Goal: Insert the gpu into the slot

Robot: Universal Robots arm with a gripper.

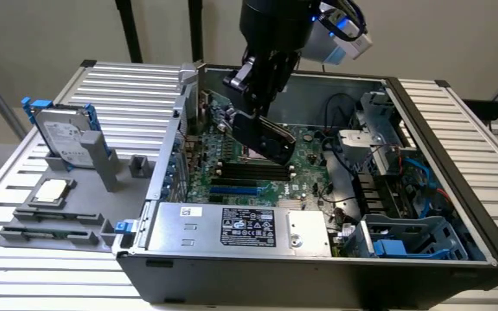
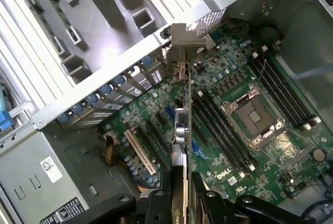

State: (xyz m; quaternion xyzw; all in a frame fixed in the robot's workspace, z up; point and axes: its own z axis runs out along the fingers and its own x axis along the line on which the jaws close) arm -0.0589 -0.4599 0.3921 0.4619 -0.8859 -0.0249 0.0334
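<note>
Black gripper [image 1: 251, 109] fingers [image 2: 156, 206] are clenching the graphics card [image 1: 269, 138] by its two flat faces, holding it from the end away from its metal bracket [image 2: 184, 39]. The arm [image 1: 275, 26] is reaching down into the open computer case [image 1: 318, 278] from above. In the exterior view the card is hanging tilted over the green motherboard [image 1: 305, 168], its lower end hovering above the black memory slots [image 1: 249, 170] and not touching them as far as can be seen.

In the wrist view the card [image 2: 183, 125] is showing edge-on like a blade, with the memory slots [image 2: 223, 135] running alongside it and the square processor socket [image 2: 256, 116] lying beyond those. A cream slot [image 2: 139, 151] is lying on the card's other side.

The blue slot [image 1: 234, 192] is lying bare on the board, apart from the card and between the memory slots and the silver power supply box [image 1: 231, 227], which is sitting along the case's near wall.

Outside the case, toward the exterior view's left, a grey tray [image 1: 76, 214] is resting on the slatted table [image 1: 24, 285]. It is carrying an upright hard drive [image 1: 61, 137] and a small square chip [image 1: 52, 190].
</note>
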